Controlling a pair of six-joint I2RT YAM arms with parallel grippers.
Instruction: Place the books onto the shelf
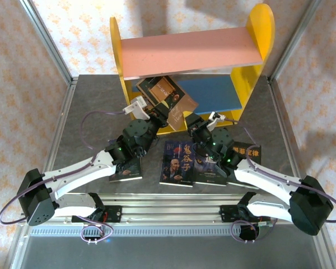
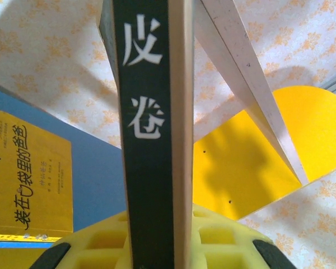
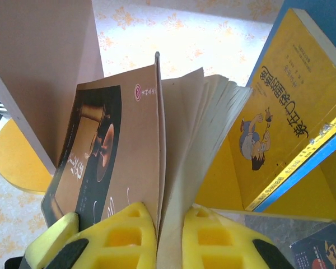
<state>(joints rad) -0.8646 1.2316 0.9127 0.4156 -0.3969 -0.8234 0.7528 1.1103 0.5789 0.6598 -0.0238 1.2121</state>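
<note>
Now | left jaws: clamped on dark book [image 2: 148, 140] | right jaws: closed, pinching tan book [image 3: 129, 145]

The held book [image 2: 148, 140] stands on edge between the left gripper's [image 2: 157, 235] fingers. Beyond and left of those fingers, another book [image 2: 28, 174] rests on the shelf's lower board [image 2: 98, 179]; to their right rises a side panel [image 2: 252, 168]. The right gripper's [image 3: 169, 224] fingers flank the held book's pages, with the upper board [image 3: 39, 67] to their left. Behind both grippers, towards the arm bases, four books [image 1: 176, 162] lie in a row on the table [image 1: 89, 112].
</note>
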